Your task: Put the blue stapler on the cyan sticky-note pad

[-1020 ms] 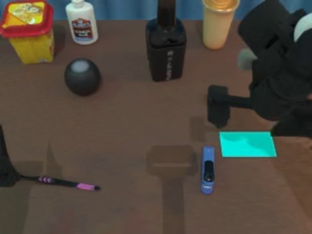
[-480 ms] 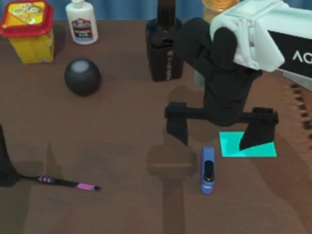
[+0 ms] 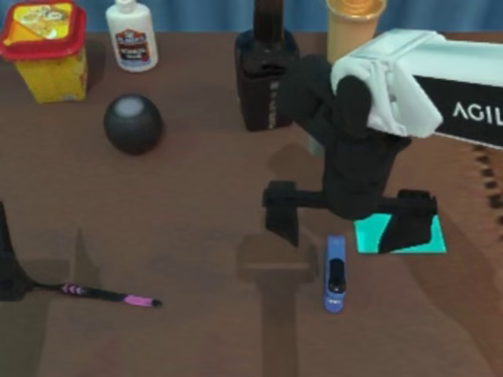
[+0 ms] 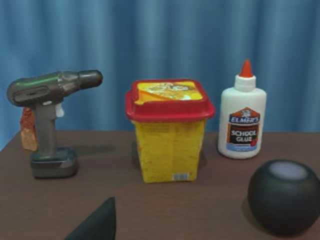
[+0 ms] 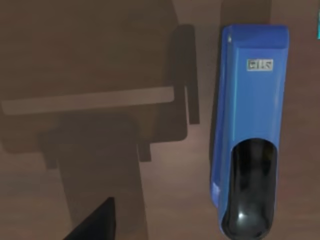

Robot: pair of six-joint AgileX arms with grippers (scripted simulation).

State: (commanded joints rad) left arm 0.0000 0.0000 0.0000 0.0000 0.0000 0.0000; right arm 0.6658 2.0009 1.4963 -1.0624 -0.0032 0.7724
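Note:
The blue stapler (image 3: 335,272) lies lengthwise on the brown table, just left of the cyan sticky-note pad (image 3: 409,239). My right gripper (image 3: 346,221) hovers just behind the stapler's far end, open wide. One finger (image 3: 281,214) is over bare table to its left, and the other (image 3: 409,221) covers part of the pad. The right wrist view looks straight down on the stapler (image 5: 250,130), and one dark fingertip (image 5: 95,225) stands well to its side. My left gripper (image 3: 8,271) is parked at the table's left edge.
Along the back stand a yellow tub with a red lid (image 3: 45,51), a glue bottle (image 3: 131,35), a tall black bottle (image 3: 267,75) and an orange cup (image 3: 355,31). A black ball (image 3: 134,123) and a toothbrush (image 3: 110,296) lie at the left.
My right arm swung in from the right edge to above the stapler and pad, its fingers spread wide, and sank slightly. The stapler, pad and left arm did not move.

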